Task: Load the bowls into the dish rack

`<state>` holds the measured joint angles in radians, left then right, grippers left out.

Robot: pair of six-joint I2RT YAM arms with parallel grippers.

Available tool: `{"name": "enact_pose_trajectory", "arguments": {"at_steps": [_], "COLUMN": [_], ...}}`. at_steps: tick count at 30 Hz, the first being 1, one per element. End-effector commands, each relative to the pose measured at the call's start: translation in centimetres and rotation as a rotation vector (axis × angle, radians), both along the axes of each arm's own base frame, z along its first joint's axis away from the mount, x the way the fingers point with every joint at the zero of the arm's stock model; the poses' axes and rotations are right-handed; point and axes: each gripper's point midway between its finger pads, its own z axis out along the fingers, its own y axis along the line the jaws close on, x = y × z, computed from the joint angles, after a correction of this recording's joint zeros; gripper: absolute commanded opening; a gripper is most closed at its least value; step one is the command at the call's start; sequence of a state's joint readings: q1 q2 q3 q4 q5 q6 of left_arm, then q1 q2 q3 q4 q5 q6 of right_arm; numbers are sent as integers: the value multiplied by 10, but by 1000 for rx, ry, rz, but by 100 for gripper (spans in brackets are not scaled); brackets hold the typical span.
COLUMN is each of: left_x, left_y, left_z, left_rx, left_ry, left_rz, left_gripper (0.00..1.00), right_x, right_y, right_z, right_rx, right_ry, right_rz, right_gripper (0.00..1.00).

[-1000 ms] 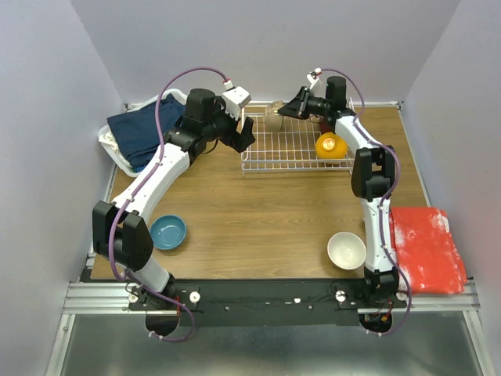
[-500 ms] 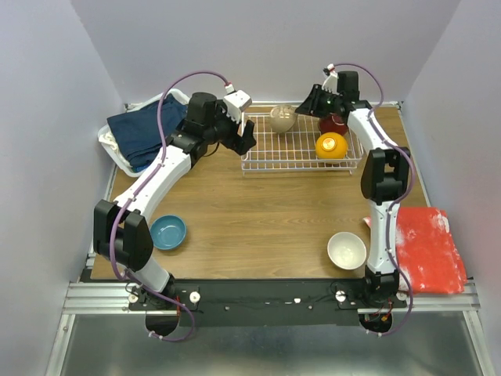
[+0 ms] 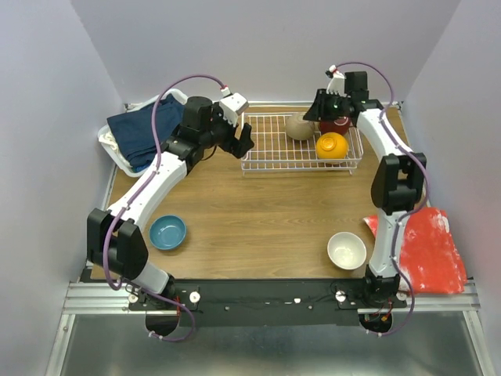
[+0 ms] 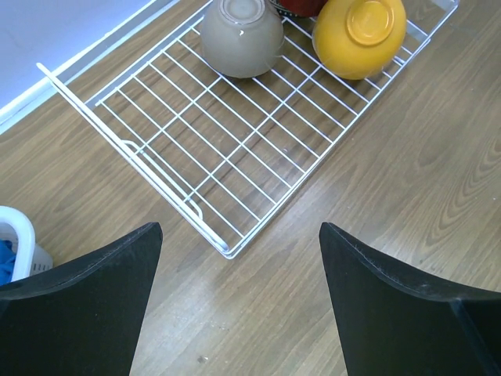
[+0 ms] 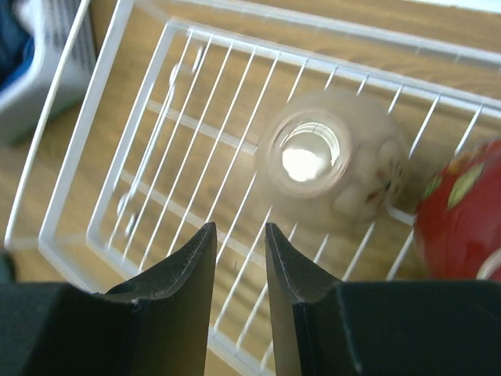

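The white wire dish rack stands at the back of the table. In it lie a cream bowl upside down, an orange bowl and a dark red bowl. A blue bowl sits near the front left and a white bowl near the front right. My left gripper is wide open and empty over the wood by the rack's left corner. My right gripper hovers over the rack, narrowly open and empty, close to the cream bowl.
A white plastic basket with dark blue cloth stands at the back left, close to my left arm. A red cloth lies at the right edge. The left wrist view shows the cream bowl and the orange bowl.
My right gripper carried the cream bowl over the rack to the right and is now opening. The bowl now lies further right in the rack. My left gripper shifted slightly.
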<state>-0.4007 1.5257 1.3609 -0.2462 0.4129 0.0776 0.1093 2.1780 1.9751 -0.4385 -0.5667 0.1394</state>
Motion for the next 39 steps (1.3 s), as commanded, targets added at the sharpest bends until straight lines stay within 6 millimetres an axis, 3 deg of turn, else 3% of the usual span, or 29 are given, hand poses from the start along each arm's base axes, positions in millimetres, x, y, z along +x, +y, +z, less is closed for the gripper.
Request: {"name": "enact_pose_trajectory", "arguments": {"at_steps": [1, 3, 4, 6, 8, 11, 14, 17, 24, 30, 39], "left_x": [-3, -3, -3, -1, -2, -3, -3, -1, 1, -4, -13], "left_y": [11, 16, 18, 23, 25, 26, 29, 31, 36, 39, 46], "left_z": [28, 27, 29, 23, 22, 15, 6, 0, -11, -5, -13], "left_rx": [10, 28, 36, 52, 62, 92, 121, 150, 190, 189, 209], "left_ry": [-110, -122, -135, -135, -140, -137, -133, -135, -124, -137, -122], "left_rz": [38, 58, 62, 85, 87, 74, 76, 73, 79, 86, 90], "left_gripper": [91, 91, 91, 92, 92, 92, 92, 92, 92, 92, 92], "right_x": [-91, -128, -171, -218, -279, -332, -348, -361, -402, -398, -404], "right_y": [-15, -22, -30, -39, -58, -77, -83, -74, -52, -52, -71], "right_z": [44, 36, 24, 10, -9, -23, -30, -32, -62, -75, -96], "right_rx": [-229, -313, -397, -472, -562, -624, -684, -687, -666, -642, -687], "right_ry": [-169, -189, -208, -213, -193, -171, -242, -305, -275, -184, -92], "right_rz": [304, 419, 573, 752, 994, 1183, 1277, 1359, 1612, 1650, 1744], "right_gripper": [40, 41, 41, 41, 42, 42, 42, 40, 40, 41, 41]}}
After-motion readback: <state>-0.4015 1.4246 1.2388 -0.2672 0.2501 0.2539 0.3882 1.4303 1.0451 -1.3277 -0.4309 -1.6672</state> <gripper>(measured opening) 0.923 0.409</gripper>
